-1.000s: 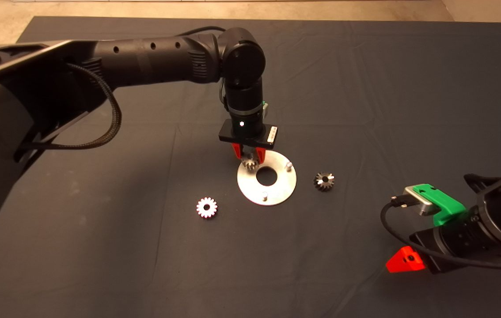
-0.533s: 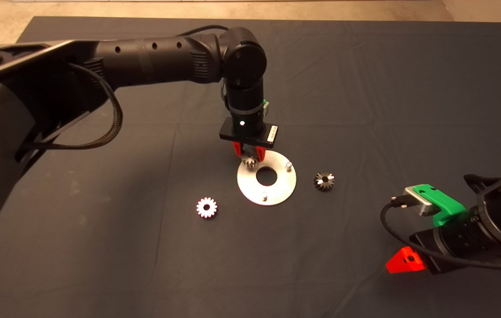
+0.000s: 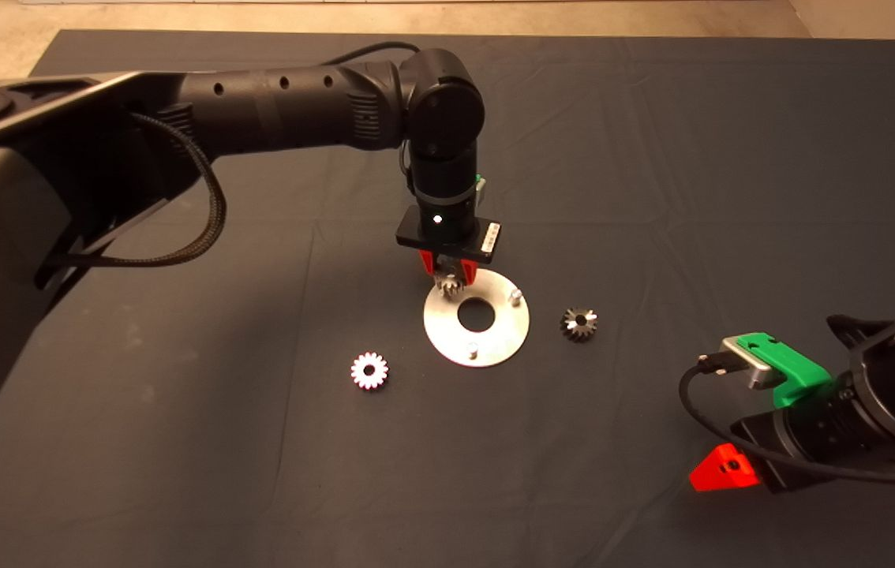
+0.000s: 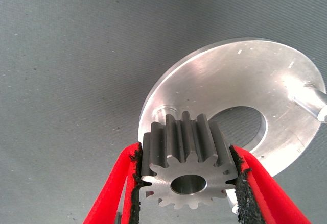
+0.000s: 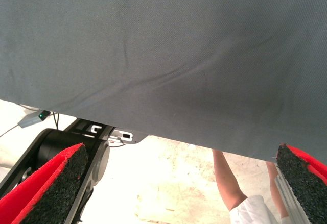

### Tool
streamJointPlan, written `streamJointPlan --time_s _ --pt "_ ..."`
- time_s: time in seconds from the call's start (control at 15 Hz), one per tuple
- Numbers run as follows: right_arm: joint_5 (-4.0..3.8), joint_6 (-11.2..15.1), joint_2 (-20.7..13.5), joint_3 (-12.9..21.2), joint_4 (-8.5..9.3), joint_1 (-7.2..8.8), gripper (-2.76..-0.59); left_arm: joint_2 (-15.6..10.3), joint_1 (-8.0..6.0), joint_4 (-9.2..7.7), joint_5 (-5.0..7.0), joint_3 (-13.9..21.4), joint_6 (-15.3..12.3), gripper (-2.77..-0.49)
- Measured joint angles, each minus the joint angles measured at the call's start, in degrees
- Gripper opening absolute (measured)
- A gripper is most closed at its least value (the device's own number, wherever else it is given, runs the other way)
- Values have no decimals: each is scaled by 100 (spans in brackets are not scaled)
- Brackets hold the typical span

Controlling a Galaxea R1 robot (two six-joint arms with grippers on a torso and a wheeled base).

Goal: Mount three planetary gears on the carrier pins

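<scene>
Over the last second I have kept the left gripper [image 3: 452,278] almost still, at the same height; it now hangs over the far-left rim of the carrier disc [image 3: 495,341]. Its fingers [image 4: 120,183] are clamped on the flanks of one planetary gear [image 4: 186,168], bore facing the wrist camera, with the disc close below. In my judgement this is fine alignment over the far-left pin, which the gripper hides in the head view; the gear is not yet seated. Two carrier pins stand bare: the far-right pin [image 3: 517,296] and the near pin [image 3: 473,352]. Two gears are waiting on the mat [image 3: 179,442]: a bright gear [image 3: 369,370] to the near left of the disc and a dark gear [image 3: 578,323] just to its right. There are no containers in this scene; the disc is the only receiving part and carries nothing yet. The right gripper [image 5: 173,183] is parked at the near-right edge, fingers spread and empty; a person's legs show beyond the mat.
</scene>
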Motion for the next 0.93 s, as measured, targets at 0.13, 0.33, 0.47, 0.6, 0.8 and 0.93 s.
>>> streamJointPlan --time_s 0.13,0.33,0.47,0.6,0.8,0.93 --pt "0 0 0 0 0 0 -59 0 0 1 52 0 0 -227" --pt "2 0 0 0 0 0 -59 -2 0 88 285 0 0 -227" --pt "0 0 2 0 -2 0 -59 0 0 108 288 0 0 -227" --pt "0 0 2 0 -2 -1 -59 0 0 108 286 0 0 -227" --pt "0 0 2 0 -2 -1 -59 0 0 108 285 0 1 -227" --pt "0 0 2 0 -2 -1 -59 0 2 108 284 0 0 -227"
